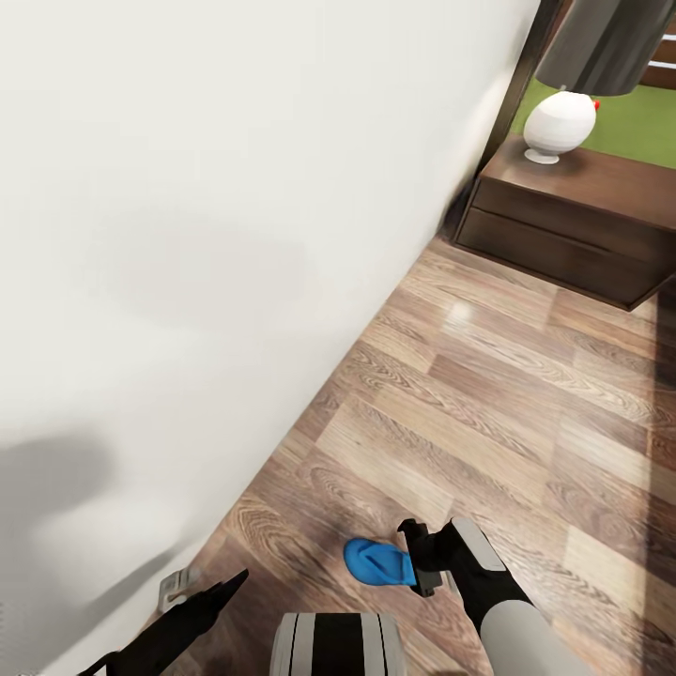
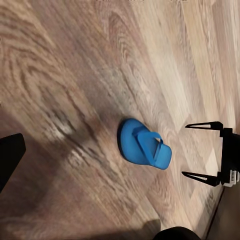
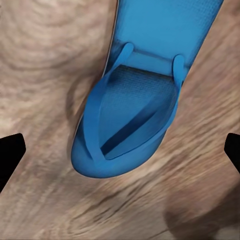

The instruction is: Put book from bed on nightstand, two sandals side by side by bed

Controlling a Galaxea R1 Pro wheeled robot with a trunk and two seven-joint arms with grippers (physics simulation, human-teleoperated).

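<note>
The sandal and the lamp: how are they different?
The sandal is bright blue; the lamp has a white base and a dark shade. The sandal lies flat on the wood floor; the lamp stands upright on the nightstand. The sandal is near the right gripper; the lamp is far.

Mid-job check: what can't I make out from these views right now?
Sandal heel: cut off by the right wrist view's edge.
Left tool: open or shut unclear, one dark shape in the head view.
Lamp shade: cropped by the head view's top edge.
</note>
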